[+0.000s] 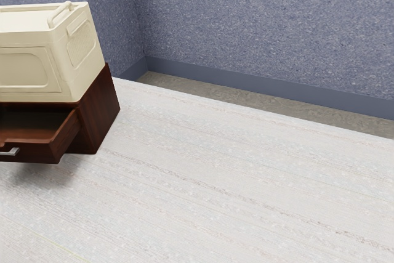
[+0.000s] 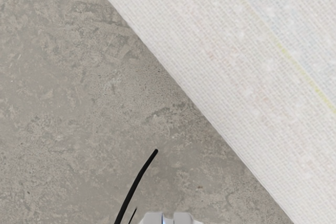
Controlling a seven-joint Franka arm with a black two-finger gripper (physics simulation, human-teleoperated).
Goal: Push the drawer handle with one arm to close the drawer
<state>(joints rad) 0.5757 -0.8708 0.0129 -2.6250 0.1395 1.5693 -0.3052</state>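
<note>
A dark reddish-brown drawer [image 1: 56, 146] stands pulled out of its wooden cabinet [image 1: 100, 118] at the exterior view's left, with its hollow inside visible. The silver handle [image 1: 10, 152] sits on the drawer's front panel, close to the picture's left border. The rest of the cabinet is cut off there. My wrist camera looks down on grey floor and a strip of the pale tabletop, apart from the drawer and its handle.
A cream box [image 1: 69, 69] with a raised handle rests on the cabinet. The pale table [image 1: 246, 177] ends at a long edge before a blue wall. In the wrist view, a black cable-like strand [image 2: 137, 180] and light grey blocks [image 2: 184, 218] lie low over the floor.
</note>
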